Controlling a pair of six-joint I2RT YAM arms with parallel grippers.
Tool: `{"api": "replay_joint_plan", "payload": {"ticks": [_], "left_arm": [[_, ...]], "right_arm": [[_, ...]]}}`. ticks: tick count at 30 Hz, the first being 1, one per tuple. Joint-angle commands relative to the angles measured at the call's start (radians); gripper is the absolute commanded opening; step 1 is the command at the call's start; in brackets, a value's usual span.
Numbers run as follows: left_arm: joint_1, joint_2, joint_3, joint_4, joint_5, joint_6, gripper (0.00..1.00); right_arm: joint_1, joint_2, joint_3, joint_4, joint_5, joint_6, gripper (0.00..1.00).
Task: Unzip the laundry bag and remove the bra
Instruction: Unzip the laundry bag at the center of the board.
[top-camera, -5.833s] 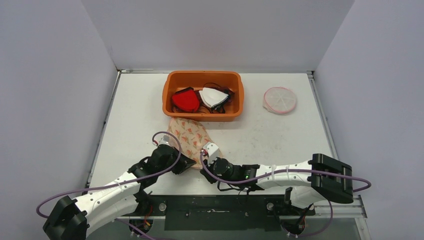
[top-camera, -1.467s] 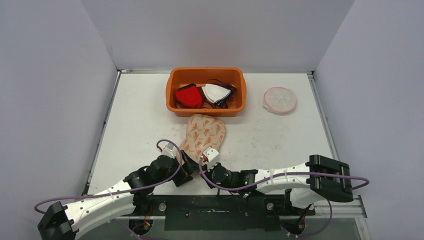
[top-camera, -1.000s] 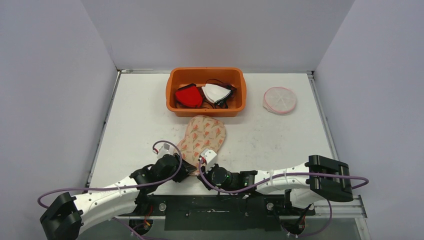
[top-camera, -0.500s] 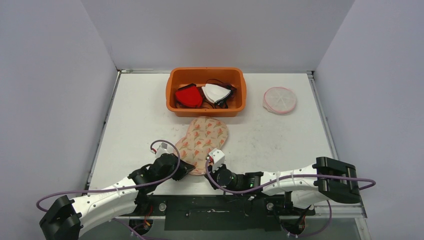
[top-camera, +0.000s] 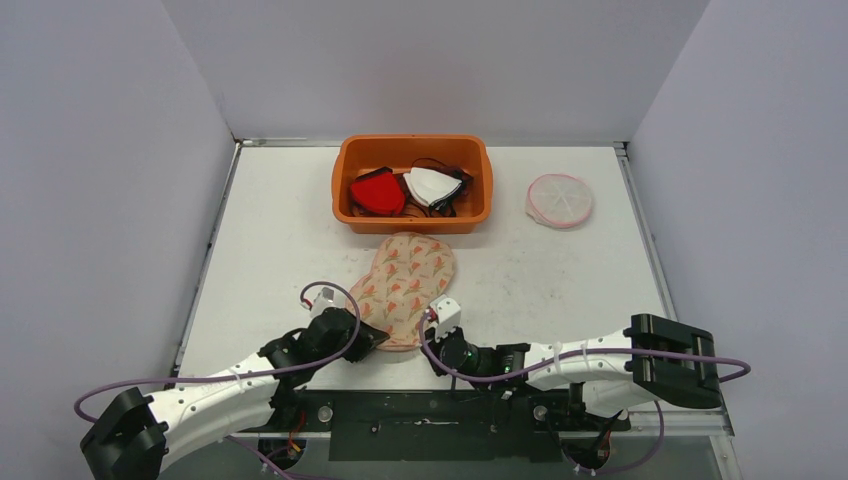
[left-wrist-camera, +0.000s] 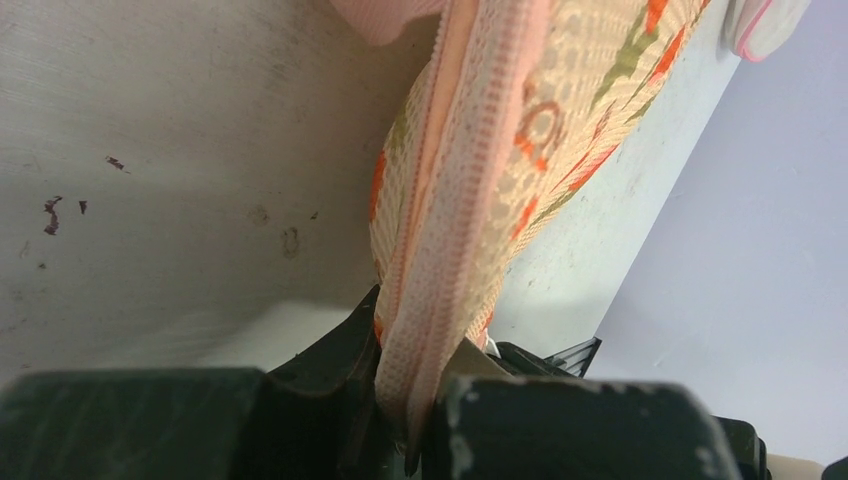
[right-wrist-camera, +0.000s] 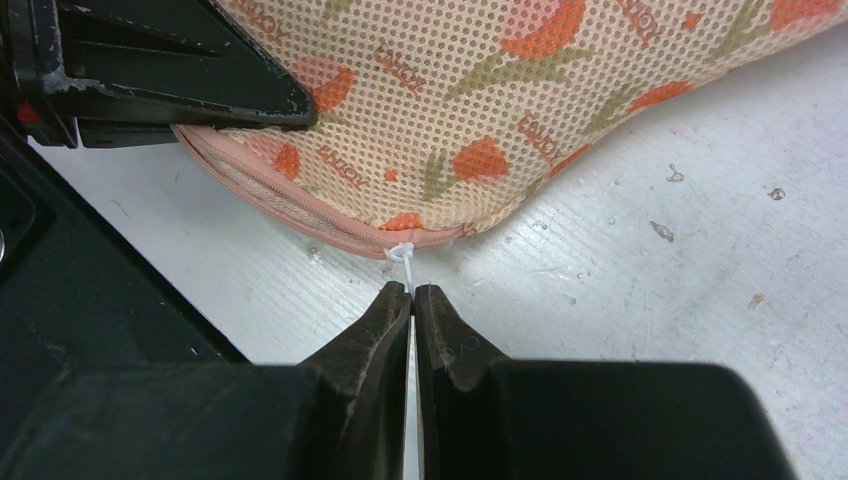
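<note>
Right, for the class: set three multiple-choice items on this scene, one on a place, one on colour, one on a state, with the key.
1. Where does the laundry bag lie? A on the table, in front of the orange bin; B inside the bin; C on the floor.
2. The two padded cups in the bin are: A blue and green; B red and white; C both yellow.
3. The left gripper is: A open above the bag; B gripping the bin; C shut on the bag's zipper edge.
Key: 1 A, it lies flat by the bin's near wall. 2 B, one of each shows. 3 C, its fingers pinch the seam.
</note>
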Motion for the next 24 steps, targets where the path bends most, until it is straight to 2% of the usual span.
{"api": "replay_joint_plan", "payload": {"ticks": [1, 18, 24], "left_arm": [[0.011, 0.002, -0.011, 0.029, -0.035, 0.008, 0.0], [0.008, 0.013, -0.019, 0.06, -0.022, 0.008, 0.0], [0.007, 0.013, -0.02, 0.065, -0.022, 0.008, 0.0]], "right_arm": [[-0.017, -0.015, -0.007, -0.008, 0.053, 0.012, 0.05], [-0.066, 0.053, 0.006, -0.012, 0.048, 0.057, 0.05], [-0.068, 0.019, -0.007, -0.019, 0.032, 0.07, 0.05]]}}
